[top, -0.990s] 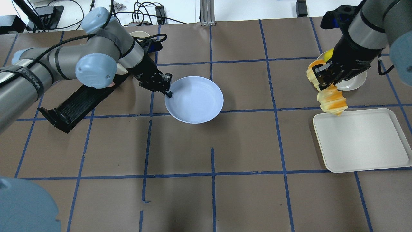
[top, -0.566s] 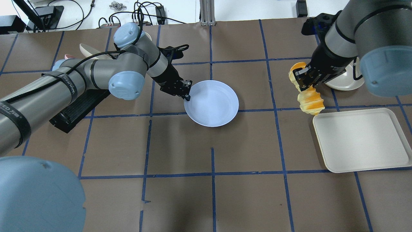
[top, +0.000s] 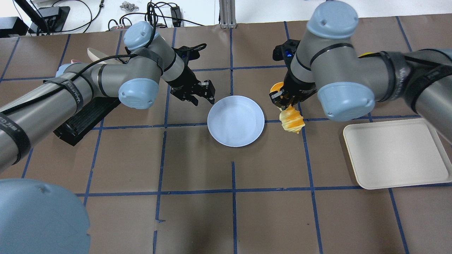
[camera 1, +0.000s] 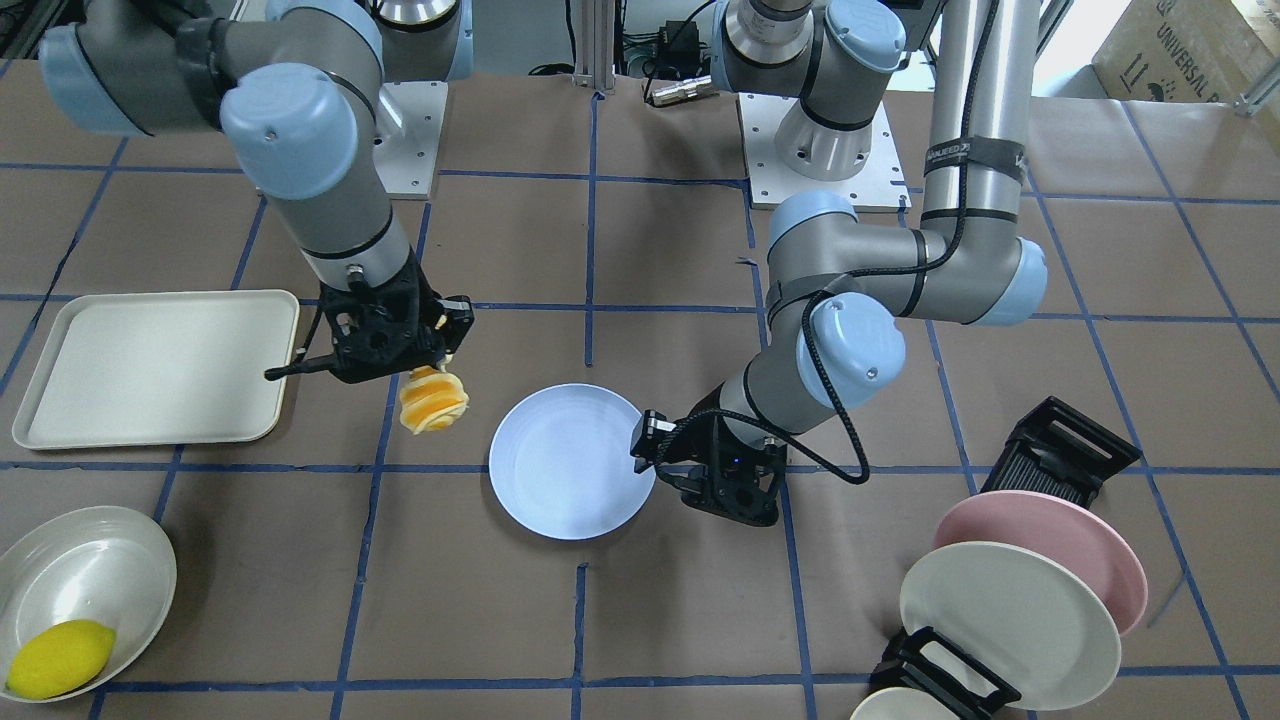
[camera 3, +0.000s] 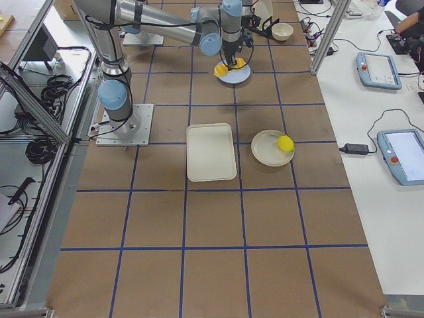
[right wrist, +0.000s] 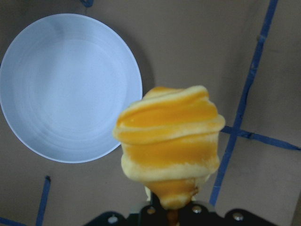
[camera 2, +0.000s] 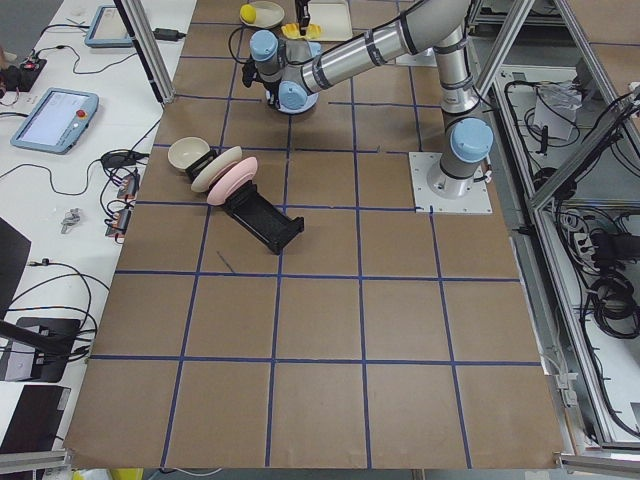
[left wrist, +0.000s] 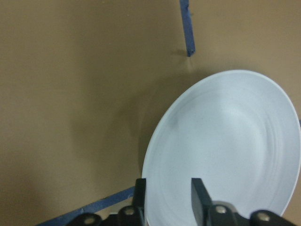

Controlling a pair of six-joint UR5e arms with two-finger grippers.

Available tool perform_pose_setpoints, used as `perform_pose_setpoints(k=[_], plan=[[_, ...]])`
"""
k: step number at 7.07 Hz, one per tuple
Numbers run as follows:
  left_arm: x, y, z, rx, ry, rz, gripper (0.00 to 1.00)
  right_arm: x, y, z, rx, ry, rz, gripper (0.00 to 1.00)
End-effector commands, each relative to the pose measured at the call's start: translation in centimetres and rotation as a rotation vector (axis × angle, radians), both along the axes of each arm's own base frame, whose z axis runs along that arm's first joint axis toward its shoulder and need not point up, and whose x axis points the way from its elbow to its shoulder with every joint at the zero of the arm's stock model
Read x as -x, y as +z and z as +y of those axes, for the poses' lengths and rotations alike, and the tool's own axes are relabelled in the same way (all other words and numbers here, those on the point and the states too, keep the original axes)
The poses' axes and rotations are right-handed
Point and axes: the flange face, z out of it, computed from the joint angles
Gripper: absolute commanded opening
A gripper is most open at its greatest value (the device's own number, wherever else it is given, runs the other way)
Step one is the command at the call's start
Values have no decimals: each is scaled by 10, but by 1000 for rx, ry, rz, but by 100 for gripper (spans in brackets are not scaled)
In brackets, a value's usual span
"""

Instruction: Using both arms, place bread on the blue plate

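The pale blue plate [top: 235, 121] lies flat and bare near the table's middle; it also shows in the front view [camera 1: 570, 462]. My left gripper [top: 203, 100] is open at the plate's far-left rim, its fingers [left wrist: 140, 195] apart over the plate's edge [left wrist: 225, 141]. My right gripper [top: 282, 102] is shut on the top of the bread [top: 291, 120], a ridged orange and cream loaf. The loaf hangs end down above the table, just right of the plate. In the right wrist view the bread [right wrist: 169, 146] hangs beside the plate [right wrist: 66, 84], not over it.
A cream tray [top: 397, 153] lies at the right. A white bowl [camera 1: 90, 560] with a yellow lemon [camera 1: 60, 655] sits beyond it. A black rack [top: 84, 116] is at the left, with a pink plate [camera 1: 1080, 530] and a cream plate [camera 1: 1010, 625].
My right arm has carried the bread left, from the tray's corner to beside the plate. My left gripper slid the plate rightward, then opened at its rim.
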Motion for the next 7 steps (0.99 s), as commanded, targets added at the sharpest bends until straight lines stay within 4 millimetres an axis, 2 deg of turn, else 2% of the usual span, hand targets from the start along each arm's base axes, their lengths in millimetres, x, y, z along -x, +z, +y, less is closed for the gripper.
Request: perform_pose_setpoints(k=[1, 2, 3, 4, 6, 7], plan=[[-78, 64, 5, -17, 124, -44, 99, -50, -38, -4, -9, 66, -47, 10], [-117, 99, 21, -51, 175, -122, 100, -68, -61, -9, -2, 95, -48, 10], [-127, 129, 43, -63, 180, -210, 100, -76, -77, -19, 4, 103, -52, 10], [-133, 160, 57, -56, 165, -346, 100, -90, -76, -20, 9, 119, -55, 10], [-115, 224, 67, -115, 119, -383, 100, -103, -88, -25, 18, 133, -56, 10], [-102, 247, 80, -110, 86, -446, 100, -110, -92, -24, 20, 145, -56, 10]])
